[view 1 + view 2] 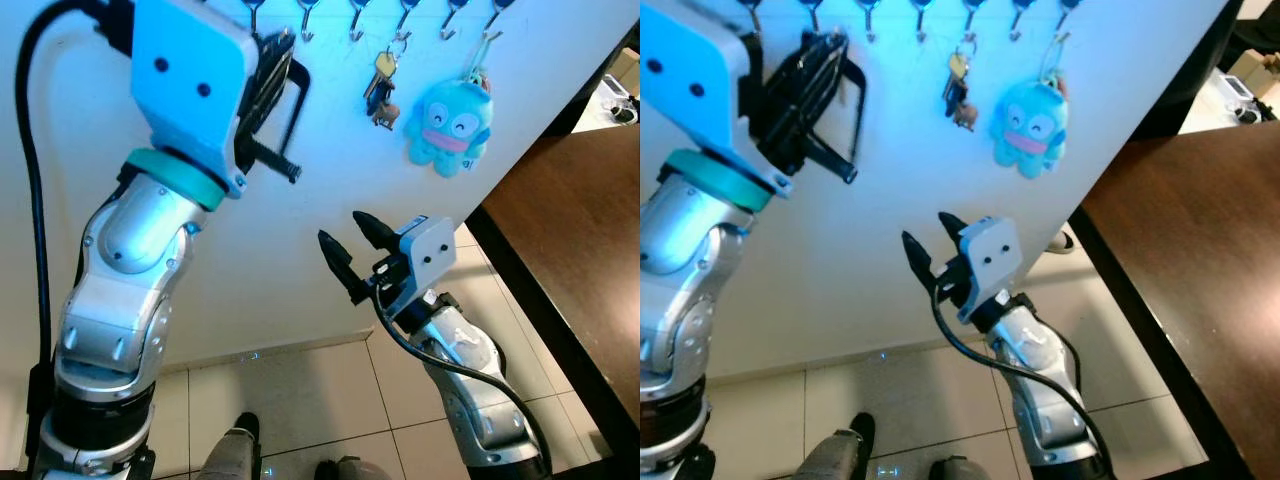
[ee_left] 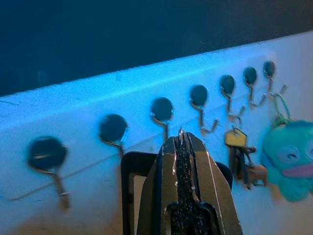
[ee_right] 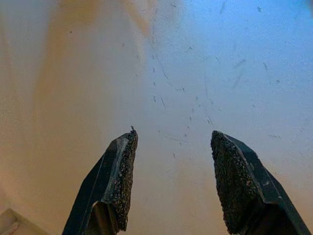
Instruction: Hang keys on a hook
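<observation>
A bunch of keys (image 1: 381, 90) hangs from one hook in a row of metal hooks (image 2: 161, 111) along the top of a white wall panel. A blue plush keychain (image 1: 449, 125) hangs two hooks to its right. My left gripper (image 1: 282, 44) is raised to the hook row, left of the keys. Its fingers are shut, with the tips (image 2: 180, 138) just below a bare hook, and I see nothing held between them. My right gripper (image 1: 348, 236) stands open lower down, pointing at bare wall (image 3: 171, 98) below the keys.
A dark wooden table (image 1: 570, 230) runs along the right, its edge close to my right arm. Beige floor tiles (image 1: 300, 390) lie below, and a person's feet (image 1: 240, 432) show at the bottom. Small items (image 1: 620, 92) sit at the far right.
</observation>
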{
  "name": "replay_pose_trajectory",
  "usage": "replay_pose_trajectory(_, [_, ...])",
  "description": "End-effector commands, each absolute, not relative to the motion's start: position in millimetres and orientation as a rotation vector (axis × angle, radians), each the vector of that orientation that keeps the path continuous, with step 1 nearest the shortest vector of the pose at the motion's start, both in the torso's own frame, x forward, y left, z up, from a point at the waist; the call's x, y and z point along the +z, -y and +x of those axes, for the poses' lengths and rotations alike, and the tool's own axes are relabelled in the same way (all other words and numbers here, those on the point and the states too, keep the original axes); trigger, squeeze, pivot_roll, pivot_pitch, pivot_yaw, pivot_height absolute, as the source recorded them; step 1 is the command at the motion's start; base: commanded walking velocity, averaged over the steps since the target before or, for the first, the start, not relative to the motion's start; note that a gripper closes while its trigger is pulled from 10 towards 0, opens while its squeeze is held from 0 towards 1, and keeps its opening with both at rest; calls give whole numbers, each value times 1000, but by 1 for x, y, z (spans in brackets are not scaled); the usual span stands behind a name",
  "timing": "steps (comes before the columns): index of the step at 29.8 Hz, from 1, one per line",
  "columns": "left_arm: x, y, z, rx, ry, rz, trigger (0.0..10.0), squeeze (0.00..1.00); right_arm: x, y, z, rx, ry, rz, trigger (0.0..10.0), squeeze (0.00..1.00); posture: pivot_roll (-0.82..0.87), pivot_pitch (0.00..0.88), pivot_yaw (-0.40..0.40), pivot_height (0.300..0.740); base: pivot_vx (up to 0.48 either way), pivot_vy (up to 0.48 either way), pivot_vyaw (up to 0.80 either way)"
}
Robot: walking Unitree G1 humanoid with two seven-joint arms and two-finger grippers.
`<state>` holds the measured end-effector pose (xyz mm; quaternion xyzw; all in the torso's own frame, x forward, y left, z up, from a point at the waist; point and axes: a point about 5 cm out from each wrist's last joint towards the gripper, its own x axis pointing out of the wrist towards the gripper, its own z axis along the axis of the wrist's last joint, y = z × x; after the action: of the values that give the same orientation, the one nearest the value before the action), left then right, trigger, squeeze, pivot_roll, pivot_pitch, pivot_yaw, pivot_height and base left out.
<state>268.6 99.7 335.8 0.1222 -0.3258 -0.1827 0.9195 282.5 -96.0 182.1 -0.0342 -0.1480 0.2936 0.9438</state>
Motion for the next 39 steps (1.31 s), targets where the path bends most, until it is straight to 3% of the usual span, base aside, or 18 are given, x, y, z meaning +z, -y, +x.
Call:
replay_pose_trajectory(1, [335,-93,271,-411,641,266,10000,0,180,95,282,610,298,-64,10000,0,68,109,3,740,0,0,0])
replay_pose_trajectory(30, [345,-94,290,-393,541,121,10000,0,178,93,283,611,311,-59,10000,0,60,94,20,740,0,0,0])
replay_pose_trajectory(39, [348,-99,296,-405,478,-12,10000,0,177,94,282,608,313,-61,10000,0,59,99,22,740,0,0,0])
